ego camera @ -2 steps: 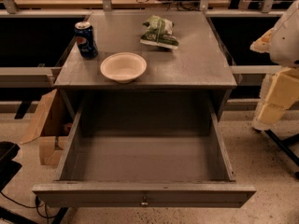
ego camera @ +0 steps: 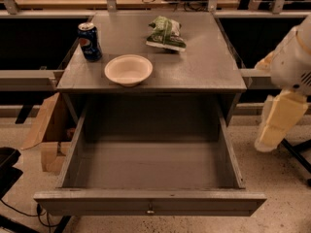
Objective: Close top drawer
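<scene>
Standing pulled far out from under the desk [ego camera: 209, 67]: top drawer [ego camera: 97, 202], a wide, deep grey box, interior bare, flat front panel nearest the camera, small brass knob [ego camera: 150, 209] at its centre.

Gripper [ego camera: 276, 123]: pale, hanging at the right edge of the view, beside and apart from the drawer's right wall and above the speckled floor. It is wide open; nothing is seen in its hold.

Change since the previous view: the gripper sits a little lower and further toward the drawer than it did. The drawer front holds the same position, so no closing travel has begun. Judgement: approach phase, task essentially unstarted. The front panel has yet to be contacted and pushed back toward the desk.

Desk top contents:
- can [ego camera: 89, 41], blue with a red-and-white roundel in the Pepsi colours, back left; lettering not legible.
- bowl [ego camera: 128, 70], cream, empty, near the front edge.
- bag [ego camera: 166, 33], green and white snack packet, back centre; print unreadable.

Other: cardboard box [ego camera: 46, 125], on the floor left of the drawer, no markings seen.
</scene>
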Tool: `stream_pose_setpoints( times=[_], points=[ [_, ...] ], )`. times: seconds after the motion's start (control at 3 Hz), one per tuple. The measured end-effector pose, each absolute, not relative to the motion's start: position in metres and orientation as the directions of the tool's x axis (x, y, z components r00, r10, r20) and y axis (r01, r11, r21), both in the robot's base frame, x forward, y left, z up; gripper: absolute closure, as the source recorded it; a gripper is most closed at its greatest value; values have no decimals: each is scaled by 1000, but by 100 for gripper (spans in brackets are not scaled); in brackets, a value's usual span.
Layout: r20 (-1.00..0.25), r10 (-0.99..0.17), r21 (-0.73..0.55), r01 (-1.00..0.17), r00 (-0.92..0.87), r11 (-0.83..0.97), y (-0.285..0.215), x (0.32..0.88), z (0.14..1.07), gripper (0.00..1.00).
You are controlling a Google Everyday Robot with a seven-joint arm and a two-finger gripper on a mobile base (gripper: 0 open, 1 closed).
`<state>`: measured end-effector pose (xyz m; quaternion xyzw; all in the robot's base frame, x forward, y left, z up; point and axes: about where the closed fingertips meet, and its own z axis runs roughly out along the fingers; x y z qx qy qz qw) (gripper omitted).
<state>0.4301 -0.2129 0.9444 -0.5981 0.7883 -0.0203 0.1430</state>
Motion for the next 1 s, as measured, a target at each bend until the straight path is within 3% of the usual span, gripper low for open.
stream_pose_setpoints(
  times=[0.33, 0.67, 1.0],
  points=[
    [-211, -932, -153, -932, -295, 329, -204, 402, 894, 18],
    [-176, -914, -72, -921, -366, 383, -204, 331, 832, 49],
    [-128, -921, -7, -928, -368, 372, -196, 275, 784, 72]
  ],
)
